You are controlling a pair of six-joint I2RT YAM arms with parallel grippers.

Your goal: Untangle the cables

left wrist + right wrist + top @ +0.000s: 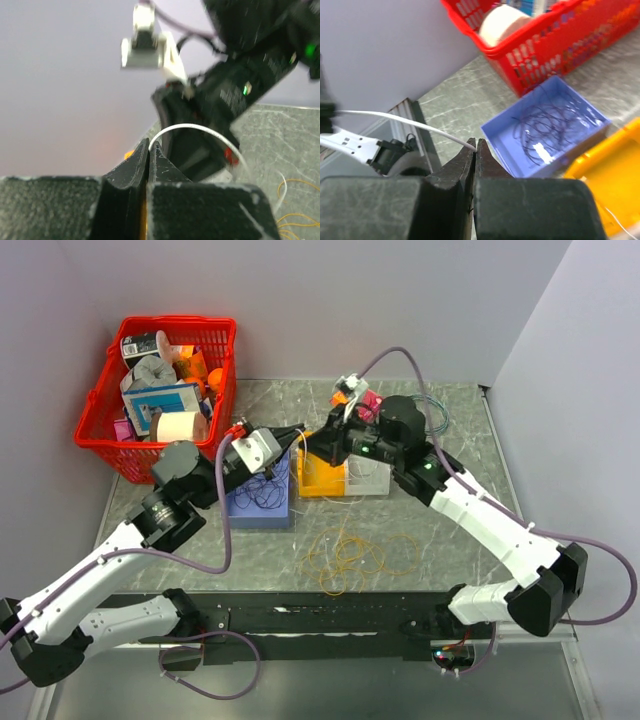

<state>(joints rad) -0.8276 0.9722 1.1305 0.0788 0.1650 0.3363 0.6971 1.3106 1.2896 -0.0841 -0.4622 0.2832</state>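
Note:
Both grippers hold one white cable above the trays. My left gripper [297, 434] is shut on it; in the left wrist view the white cable [200, 128] arcs out from the closed tips [149, 145] toward the right arm. My right gripper [320, 446] is shut on the same white cable [400, 118], which runs left from its tips [476, 145]. Dark purple cables [262, 493] lie in a blue tray [240, 515], which also shows in the right wrist view [496, 131]. Yellow-orange cables [355, 555] lie loose on the table.
A red basket [100, 410] full of items stands at the back left. A yellow tray [318, 482] and a white tray [368, 480] sit right of the blue one. A teal coil [436, 416] lies behind the right arm. The marbled tabletop [450, 560] ends at the black front rail.

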